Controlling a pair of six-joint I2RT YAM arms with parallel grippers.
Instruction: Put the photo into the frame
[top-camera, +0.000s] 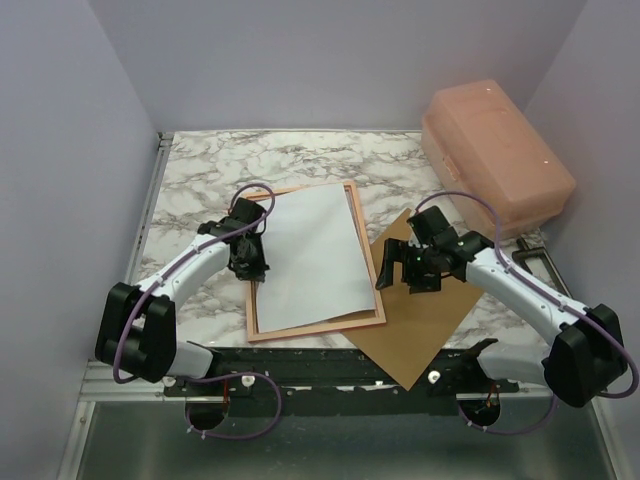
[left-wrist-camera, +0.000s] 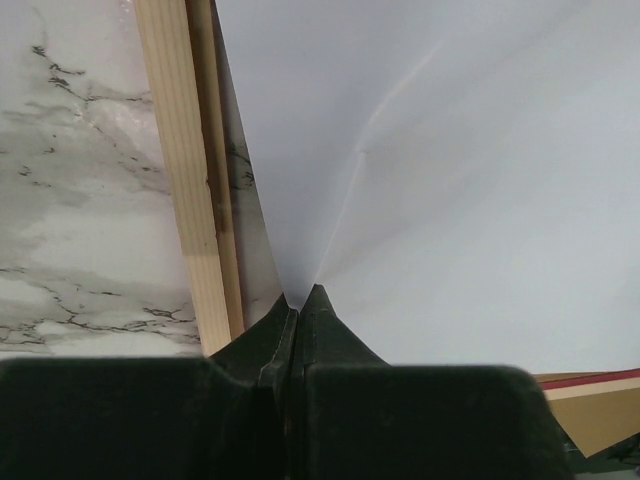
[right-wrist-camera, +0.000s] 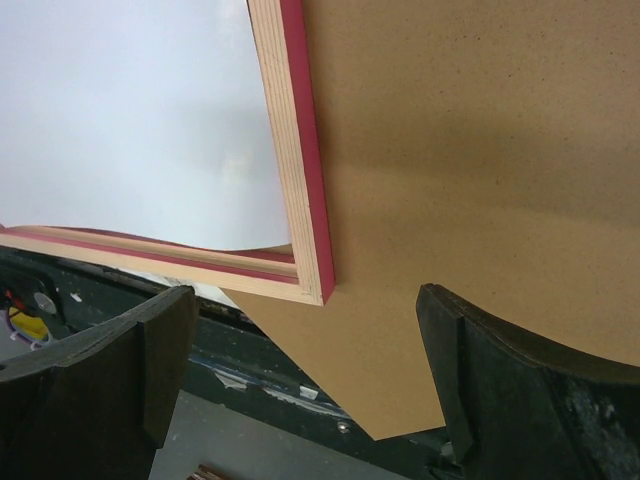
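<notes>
The photo (top-camera: 315, 255) lies white back up across the frame (top-camera: 315, 328), which sits orange-tan back up on the marble table (top-camera: 200, 190). From my remote station, the left wrist view shows the left gripper (top-camera: 250, 262) with its jaws pressed fully together on the photo's left edge. There the paper (left-wrist-camera: 450, 180) creases upward from the fingertips (left-wrist-camera: 318, 305), lifted just clear of the frame's wooden rail (left-wrist-camera: 185, 180), with marble showing beneath it.

The right gripper (top-camera: 400, 270) hangs just beside the frame's near right corner with its jaws spread wide and nothing between them. In its wrist view, its fingers (right-wrist-camera: 100, 370) straddle that corner (right-wrist-camera: 300, 150), where a pink edge shows. The corner rests on the brown backing board (top-camera: 420, 330), which lies at an angle with its near point over the table's edge. A pink plastic box (top-camera: 495, 150) stands at the far right, well apart.
</notes>
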